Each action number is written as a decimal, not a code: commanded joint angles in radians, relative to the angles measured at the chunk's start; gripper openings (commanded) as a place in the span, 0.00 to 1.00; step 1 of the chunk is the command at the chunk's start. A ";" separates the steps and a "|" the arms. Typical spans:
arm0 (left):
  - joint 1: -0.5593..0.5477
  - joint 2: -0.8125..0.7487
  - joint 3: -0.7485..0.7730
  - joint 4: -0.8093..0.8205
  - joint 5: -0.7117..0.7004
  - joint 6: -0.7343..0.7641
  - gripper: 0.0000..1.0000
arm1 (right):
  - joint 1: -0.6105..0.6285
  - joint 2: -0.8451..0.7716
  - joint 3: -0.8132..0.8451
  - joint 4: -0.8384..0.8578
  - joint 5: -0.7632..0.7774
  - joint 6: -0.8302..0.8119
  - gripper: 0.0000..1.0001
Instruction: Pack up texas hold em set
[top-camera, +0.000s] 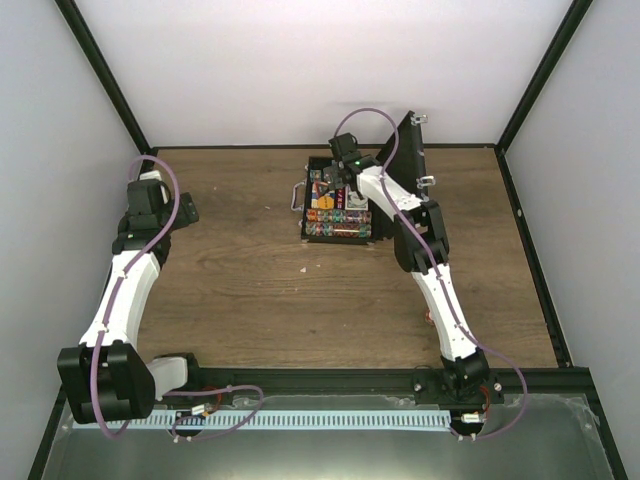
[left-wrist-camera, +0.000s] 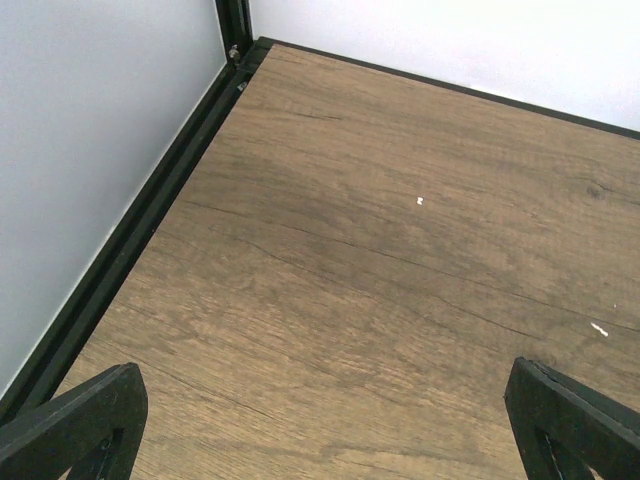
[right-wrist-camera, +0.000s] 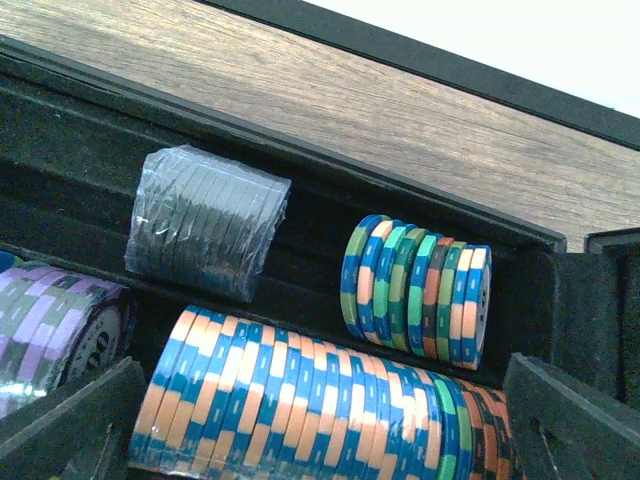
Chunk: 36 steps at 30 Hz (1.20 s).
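Observation:
The black briefcase (top-camera: 318, 232) lies open at the table's back centre, its lid (top-camera: 405, 150) standing up on the right. Rows of multicoloured chips (top-camera: 340, 215) fill its tray. My right gripper (top-camera: 342, 172) hovers over the tray's far end, open and empty. In the right wrist view its fingertips (right-wrist-camera: 570, 420) flank a long blue-and-orange chip row (right-wrist-camera: 300, 410). Behind it are a short mixed chip stack (right-wrist-camera: 418, 290) and a plastic-wrapped dark stack (right-wrist-camera: 205, 222). A purple stack (right-wrist-camera: 55, 325) is at left. My left gripper (top-camera: 186, 212) is open over bare wood at the far left.
The case's silver handle (top-camera: 296, 195) sticks out to the left. A black frame rail (left-wrist-camera: 150, 215) and the grey wall run close along the left arm's side. Small white specks (left-wrist-camera: 420, 201) lie on the wooden table (top-camera: 250, 290).

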 joint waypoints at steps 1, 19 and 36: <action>-0.006 0.007 -0.003 0.009 0.008 0.005 1.00 | -0.032 -0.025 -0.001 -0.032 0.024 0.000 1.00; -0.005 0.020 -0.007 0.013 -0.042 0.013 1.00 | -0.017 -0.382 -0.087 0.132 -0.450 -0.121 1.00; -0.012 0.078 0.258 0.010 0.214 -0.098 1.00 | -0.331 -1.307 -1.114 0.257 -0.415 0.473 1.00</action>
